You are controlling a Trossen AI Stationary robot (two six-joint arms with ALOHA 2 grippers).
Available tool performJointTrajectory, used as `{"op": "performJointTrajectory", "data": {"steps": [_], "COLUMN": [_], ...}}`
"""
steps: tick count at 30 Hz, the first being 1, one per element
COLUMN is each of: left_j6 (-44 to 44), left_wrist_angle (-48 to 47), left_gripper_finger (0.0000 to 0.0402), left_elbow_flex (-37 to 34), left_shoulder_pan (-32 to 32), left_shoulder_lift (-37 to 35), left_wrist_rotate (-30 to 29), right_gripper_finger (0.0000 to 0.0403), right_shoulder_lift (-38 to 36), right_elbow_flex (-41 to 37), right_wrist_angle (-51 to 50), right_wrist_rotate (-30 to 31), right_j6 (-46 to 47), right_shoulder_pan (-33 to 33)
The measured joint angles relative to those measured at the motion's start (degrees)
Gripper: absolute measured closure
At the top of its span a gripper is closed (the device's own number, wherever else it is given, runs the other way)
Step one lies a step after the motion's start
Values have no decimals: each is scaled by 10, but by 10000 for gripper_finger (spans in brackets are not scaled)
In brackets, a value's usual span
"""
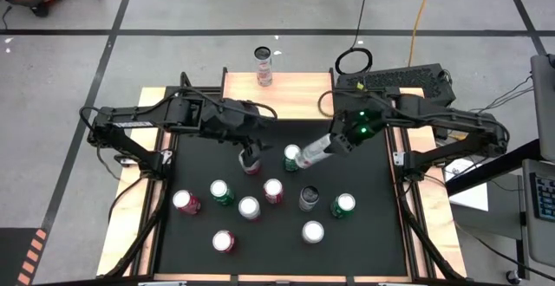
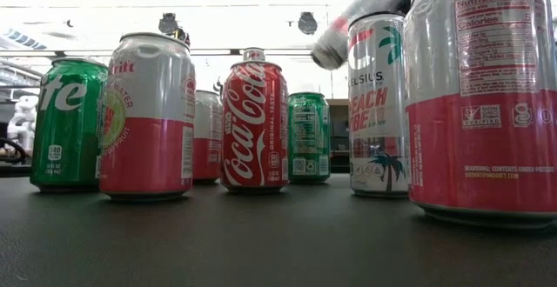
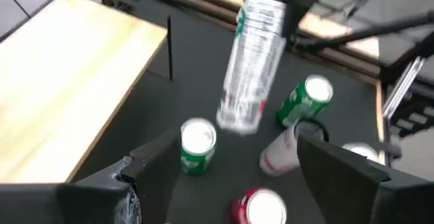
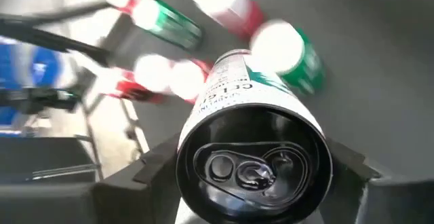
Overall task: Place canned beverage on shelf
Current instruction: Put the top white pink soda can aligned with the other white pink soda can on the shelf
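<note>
Slim silver can (image 4: 254, 139) clamped in right jaws, tilted above surface (image 1: 364, 191); left jaws open, empty, above red can (image 3: 261, 207).

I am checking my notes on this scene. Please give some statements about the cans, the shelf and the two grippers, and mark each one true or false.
1. The right gripper holds a silver can tilted above the black mat. True.
2. The shelf carries four cans. False: only one can stands on it.
3. The left gripper is open, with a red can between its fingers. True.
4. The silver can is already standing on the shelf. False: it is in the air, apart from the shelf.
5. All cans on the mat lie on their sides. False: they stand upright.
</note>
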Motion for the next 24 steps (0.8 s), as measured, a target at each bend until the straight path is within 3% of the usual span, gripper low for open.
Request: {"op": "performJointTrajectory", "data": {"steps": [7,16,24], "left_j6": [-5,-19,109], "left_wrist_angle": [23,76,103], "left_gripper_finger": [106,95,95], "left_elbow_flex": [0,1,1], "left_shoulder_pan": [10,41,45], "left_shoulder_lift": [-1,-17,-17], "left_wrist_rotate": [15,82,50], "right_gripper_finger": [170,170,166], "right_shoulder_lift": [-10,-6,-6], "right_elbow_flex": [0,0,0], "right_wrist_angle": [91,112,127], "right_wrist_rotate": [0,0,3], "right_j6": [-84,-193,-76], "right_shoulder_pan": [13,27,25]}}
